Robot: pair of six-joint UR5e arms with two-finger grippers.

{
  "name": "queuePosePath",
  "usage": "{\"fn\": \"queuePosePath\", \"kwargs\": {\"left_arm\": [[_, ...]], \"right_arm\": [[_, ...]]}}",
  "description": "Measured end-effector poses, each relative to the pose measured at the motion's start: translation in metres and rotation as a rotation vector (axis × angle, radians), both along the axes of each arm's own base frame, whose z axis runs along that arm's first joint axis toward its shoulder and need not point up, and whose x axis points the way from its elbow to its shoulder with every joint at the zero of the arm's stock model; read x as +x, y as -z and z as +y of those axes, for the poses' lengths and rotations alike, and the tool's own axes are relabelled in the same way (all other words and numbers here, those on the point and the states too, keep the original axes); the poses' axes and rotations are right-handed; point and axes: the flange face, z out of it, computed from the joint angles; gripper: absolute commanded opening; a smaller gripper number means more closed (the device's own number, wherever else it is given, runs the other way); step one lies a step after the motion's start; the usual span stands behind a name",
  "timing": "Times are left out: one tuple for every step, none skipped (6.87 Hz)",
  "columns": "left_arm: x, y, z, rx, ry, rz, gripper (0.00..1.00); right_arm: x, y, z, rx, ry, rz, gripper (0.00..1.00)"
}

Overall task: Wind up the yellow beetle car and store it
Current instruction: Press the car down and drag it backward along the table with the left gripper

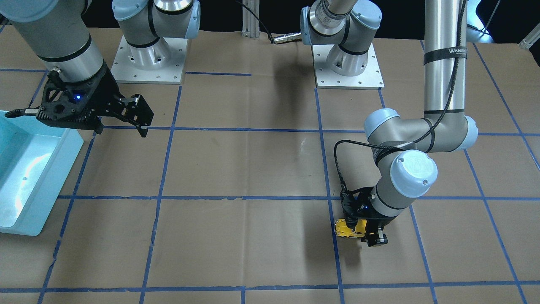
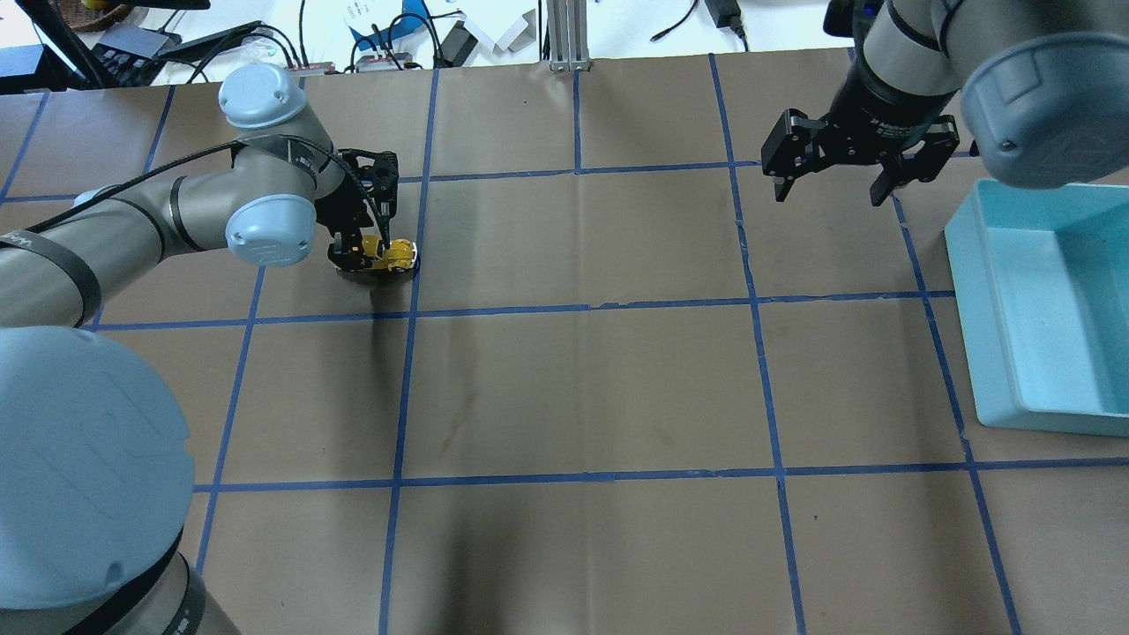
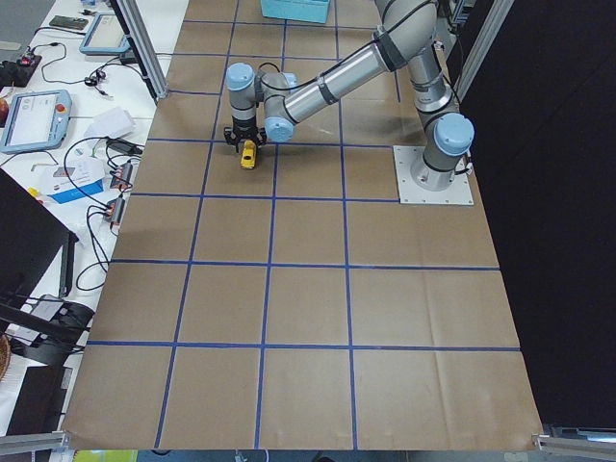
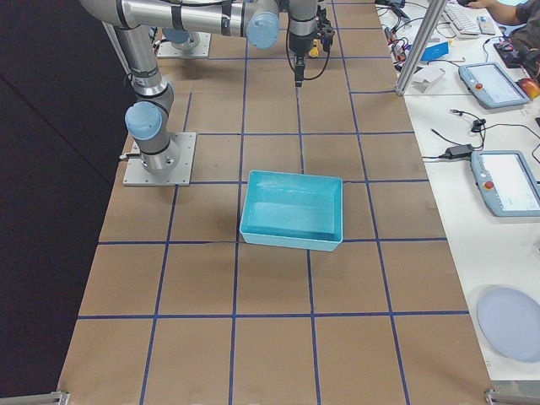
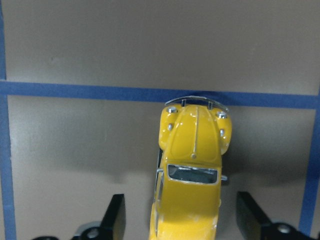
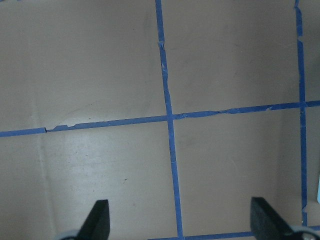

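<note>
Surface: brown-paper table (image 2: 582,388), ruled into squares with blue tape lines (image 2: 578,309). Clock bearings below are read from the table's centre in my overhead view.

Item 1: left gripper (image 5: 180,200). Low over the table at 10 o'clock and pointing down. On my left wrist feed the jaws stand apart. One finger (image 5: 114,215) sits at the car's 9 o'clock and the other (image 5: 250,212) at its 3 o'clock. Bare paper shows on both sides, so neither pad touches the car and nothing is gripped.

Item 2: yellow beetle car (image 5: 195,145). On its wheels on the paper, between the left gripper's fingers. In the wrist feed its nose points to 12 o'clock and its silver front bumper meets a blue tape line.

Item 3: right gripper (image 2: 829,196). At about 2 o'clock, well apart from the car, held above the table. Jaws spread wide and empty; my right wrist feed shows only paper and a tape crossing between the fingertips.

Item 4: light blue bin (image 2: 1054,309). At 3 o'clock, near the right gripper, far across the table from the car.
</note>
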Motion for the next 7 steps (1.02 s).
{"fn": "queuePosePath", "kwargs": {"left_arm": [[0.0,-0.002,0.0,-0.002,-0.002,-0.002,0.03],[0.0,-0.006,0.0,-0.009,-0.004,0.0,0.0],[0.0,-0.013,-0.001,-0.022,-0.006,0.002,0.0],[-0.001,-0.023,-0.005,-0.041,-0.008,0.002,0.0],[-0.002,-0.029,-0.008,-0.056,-0.017,0.004,0.0],[-0.002,-0.03,-0.01,-0.06,-0.031,0.009,0.0],[-0.003,-0.026,-0.012,-0.056,-0.039,0.019,0.0]], "right_arm": [[0.0,0.0,0.0,0.0,0.0,0.0,1.0],[0.0,0.0,0.0,0.0,0.0,-0.001,1.0],[0.0,0.0,0.0,0.0,0.0,-0.001,1.0],[0.0,0.0,0.0,-0.001,0.0,0.0,1.0],[-0.001,0.0,-0.001,-0.002,-0.001,0.0,1.0],[-0.001,0.0,-0.001,-0.003,-0.001,0.0,1.0],[-0.001,0.0,-0.001,-0.004,-0.002,0.0,1.0]]}}
